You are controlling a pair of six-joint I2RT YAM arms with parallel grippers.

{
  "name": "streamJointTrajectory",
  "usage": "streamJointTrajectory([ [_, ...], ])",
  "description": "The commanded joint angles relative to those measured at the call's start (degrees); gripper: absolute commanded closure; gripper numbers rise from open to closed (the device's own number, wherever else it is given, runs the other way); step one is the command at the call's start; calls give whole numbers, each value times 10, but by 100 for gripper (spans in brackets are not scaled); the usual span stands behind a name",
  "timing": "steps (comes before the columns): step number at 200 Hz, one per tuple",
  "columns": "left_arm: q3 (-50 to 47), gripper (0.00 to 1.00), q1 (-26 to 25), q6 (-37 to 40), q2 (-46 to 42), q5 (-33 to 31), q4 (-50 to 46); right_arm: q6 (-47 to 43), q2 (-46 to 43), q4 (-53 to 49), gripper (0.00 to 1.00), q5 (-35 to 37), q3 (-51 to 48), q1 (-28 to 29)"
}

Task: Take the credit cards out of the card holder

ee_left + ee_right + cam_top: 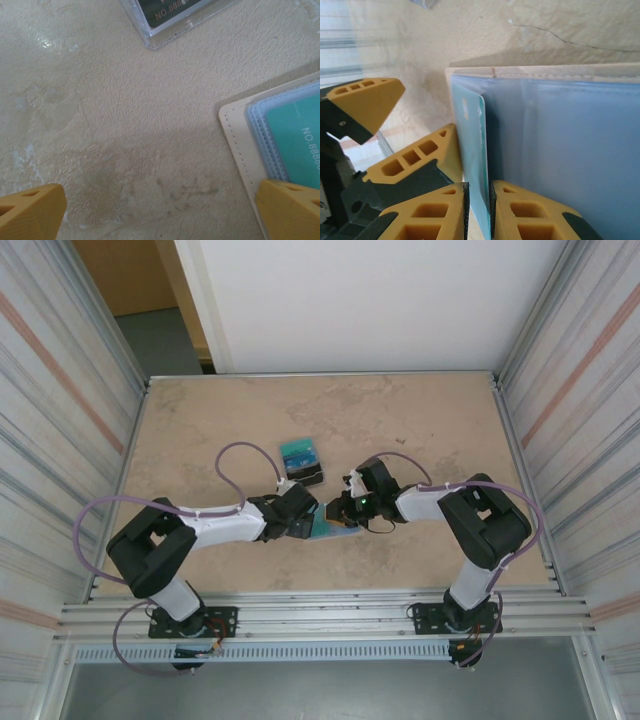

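One teal credit card [474, 150] stands partly out of the card holder [560, 150]. Its lower edge is between the two yellow fingers of the right gripper [479, 192], which are drawn almost together around the thin plastic. The holder lies open on the table [420, 420], pale blue inner face up with a stitched tan border around it. From above it sits between the two grippers, near the front middle of the surface.

The left gripper [160, 210] is just beside the holder on its other side, fingers spread wide with only bare table between them. One of those fingers overlaps the holder's near corner in the left wrist view; I cannot tell whether it touches.

Farther back on the table, apart from the holder and clear of both grippers, lies a stack of cards [302, 462] in teal, blue and dark. Its corner shows at the top of the left wrist view, a dark card under a clear edge.
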Motion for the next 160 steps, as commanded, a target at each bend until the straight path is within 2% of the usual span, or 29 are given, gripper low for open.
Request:
streamJointTrajectory([
  [1,-4,1,-2,-2,30,6,-23,19,15,45,80,-26,-4,6],
  [61,-3,1,-2,-2,34,7,-25,28,9,61,80,-28,-16,2],
  [117,-3,1,-3,-6,35,3,-31,65,1,138,78,-68,-40,-21],
  [160,-1,1,-3,-6,38,2,-33,71,-12,150,78,-73,-52,-29],
])
